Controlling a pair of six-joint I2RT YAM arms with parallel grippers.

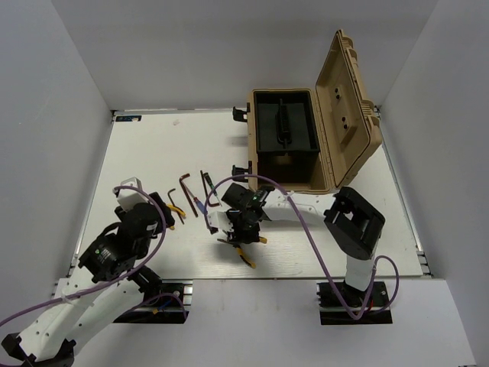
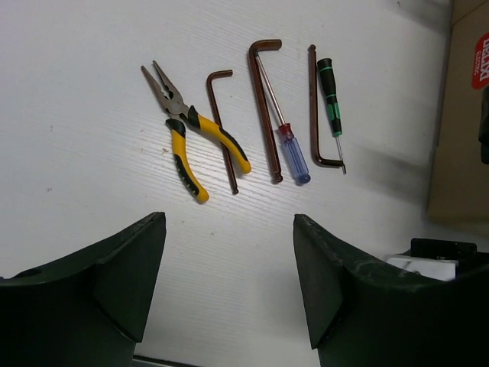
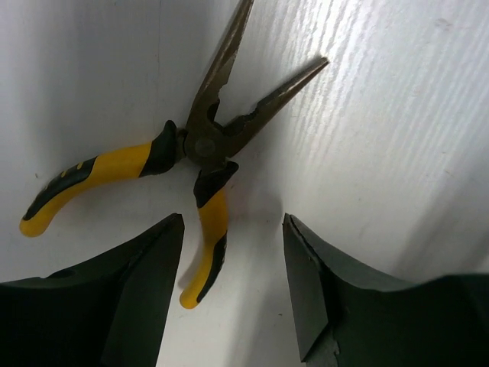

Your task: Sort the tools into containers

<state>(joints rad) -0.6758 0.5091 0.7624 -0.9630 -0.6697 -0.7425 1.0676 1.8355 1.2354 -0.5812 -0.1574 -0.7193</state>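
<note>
The surface (image 1: 153, 153) is white and faintly grained. On it, below the right arm, lies a pair of needle-nose pliers (image 3: 205, 145). Their dull steel noses are spread and point toward 1 o'clock in the right wrist view, and their curved handles are yellow with black rubber inlays. One handle runs off toward 8 o'clock. The other runs toward 6 o'clock and ends between the two dark, matte, wedge-shaped fingers (image 3: 145, 290). The right jaws stand open on either side of that handle and grip nothing; whether they touch it cannot be told. In the left wrist view a row of tools lies at 12 o'clock, well clear of the left jaws. From left to right they are a second pair of yellow-handled pliers (image 2: 191, 126), a short brown L-shaped hex key (image 2: 221, 126), a longer hex key (image 2: 263, 107), a screwdriver with a glossy red-and-blue handle (image 2: 292, 149) touching that key, a third hex key (image 2: 313, 107), and a thin green-and-black screwdriver (image 2: 330, 95). The left jaws are wide open and empty, with broad dark fingers (image 2: 122, 267). At 1 o'clock from the middle of the surface in the top view stands a tan ribbed plastic toolbox (image 1: 294, 174). Its lid (image 1: 348, 103) is propped upright, and a black tray (image 1: 284, 126) sits inside. Purple cables loop over both arms.
</note>
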